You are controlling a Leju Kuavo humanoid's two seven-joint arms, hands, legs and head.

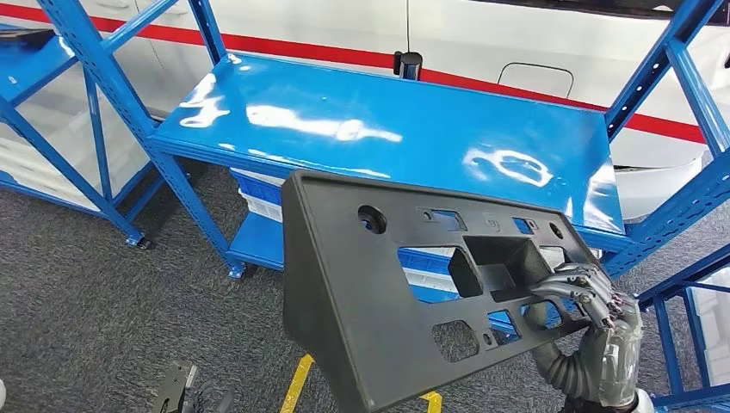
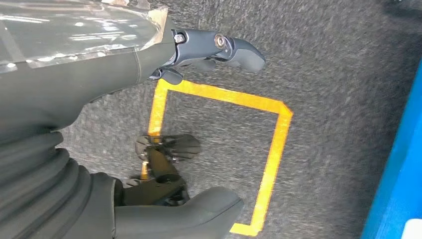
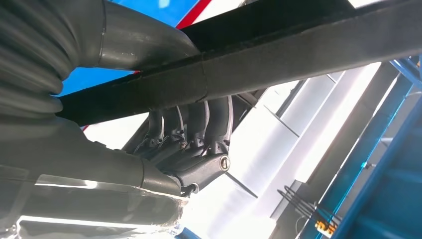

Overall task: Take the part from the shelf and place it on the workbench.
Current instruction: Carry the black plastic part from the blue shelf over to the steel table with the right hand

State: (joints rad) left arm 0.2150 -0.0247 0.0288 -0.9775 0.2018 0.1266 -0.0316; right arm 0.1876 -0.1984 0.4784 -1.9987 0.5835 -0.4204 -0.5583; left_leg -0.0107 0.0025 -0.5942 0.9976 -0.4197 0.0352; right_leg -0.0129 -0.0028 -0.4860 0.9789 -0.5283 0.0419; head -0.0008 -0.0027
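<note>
A large black plastic part [image 1: 370, 292] with several cut-outs hangs tilted in front of me, over the near edge of the blue bench top [image 1: 387, 120]. My right hand [image 1: 594, 301] grips its right end, fingers hooked through a cut-out. The right wrist view shows those fingers [image 3: 194, 134] curled around the part's dark edge [image 3: 278, 55]. My left hand [image 1: 185, 391] hangs low at the bottom left, away from the part. In the left wrist view that left hand [image 2: 149, 59] holds nothing, with fingers and thumb apart above the floor.
The glossy blue bench top is bare except for a small black cylinder [image 1: 407, 63] at its back edge. Blue racks stand at left [image 1: 86, 95] and right [image 1: 680, 215]. Bins [image 1: 258, 194] sit below the bench. Yellow tape [image 2: 273, 149] marks the grey carpet.
</note>
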